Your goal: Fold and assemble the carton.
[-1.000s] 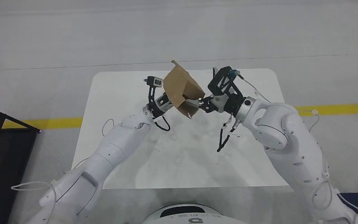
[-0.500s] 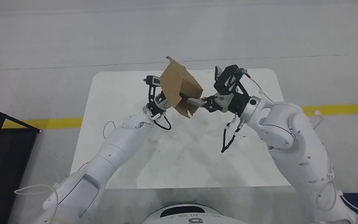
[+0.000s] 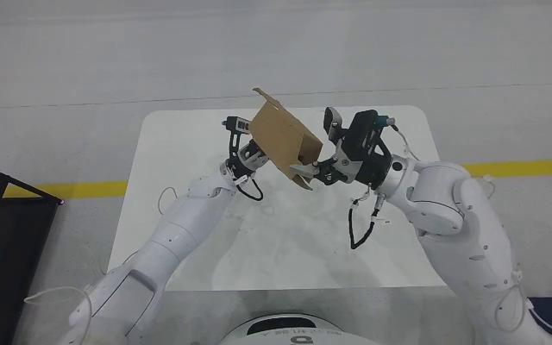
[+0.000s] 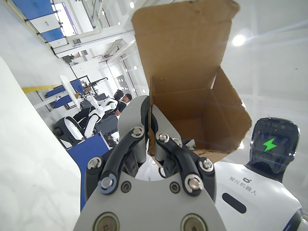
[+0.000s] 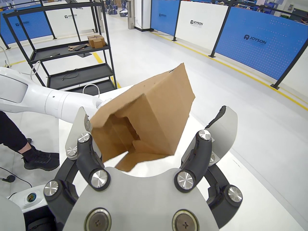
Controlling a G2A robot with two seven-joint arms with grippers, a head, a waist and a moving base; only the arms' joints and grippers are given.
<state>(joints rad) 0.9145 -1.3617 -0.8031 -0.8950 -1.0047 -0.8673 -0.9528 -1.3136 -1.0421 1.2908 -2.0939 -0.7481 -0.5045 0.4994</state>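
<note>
The carton [image 3: 287, 138], plain brown with no readable print, hangs tilted above the worktop [image 3: 259, 250], its long axis running from the open mouth to the loose bottom flaps. The left pincer [image 4: 149, 108] is clamped on a wall at the mouth. The right pincer [image 5: 154, 114], spread wide and empty, sits just at the bottom end.

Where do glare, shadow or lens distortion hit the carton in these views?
Left wrist view: a ceiling lamp flares, with faint streaks crossing the carton interior, and the room's lines bow. Right wrist view: even light, the carton's folded end is shaded inside, and the blue partitions curve. Top view: soft light, only weak shadows on the table, no glare.
</note>
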